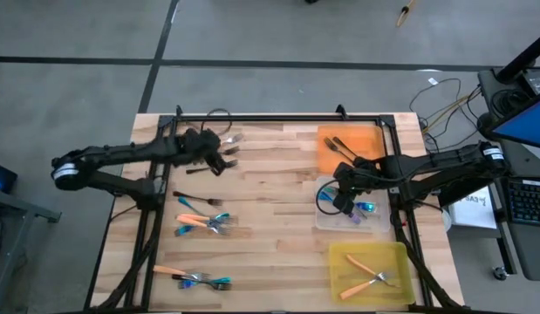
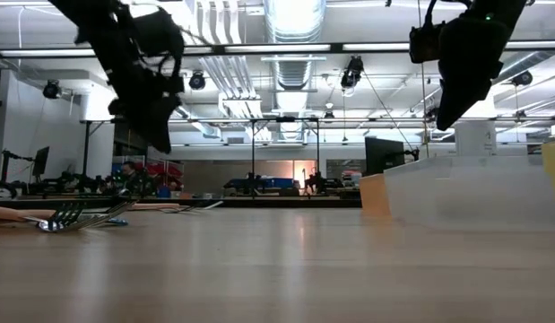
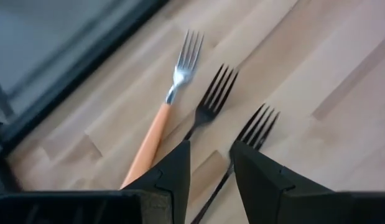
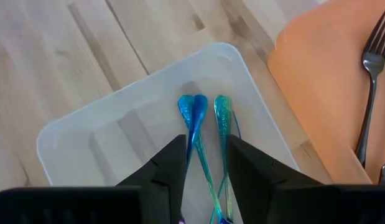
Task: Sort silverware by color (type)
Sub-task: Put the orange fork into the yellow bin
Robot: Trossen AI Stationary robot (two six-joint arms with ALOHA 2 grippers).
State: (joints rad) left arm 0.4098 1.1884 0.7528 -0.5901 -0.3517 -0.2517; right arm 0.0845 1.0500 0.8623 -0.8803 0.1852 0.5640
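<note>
Two part-open, empty grippers working: right gripper (image 4: 204, 165) hovering over blue forks (image 4: 198, 124) in clear tray (image 4: 74, 134), left gripper (image 3: 211, 168) lining up a black fork (image 3: 214, 96) to grab next.

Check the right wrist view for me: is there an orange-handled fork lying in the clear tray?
No: the clear tray holds only blue-, green- and purple-handled silverware, seen just past the right gripper.
</note>
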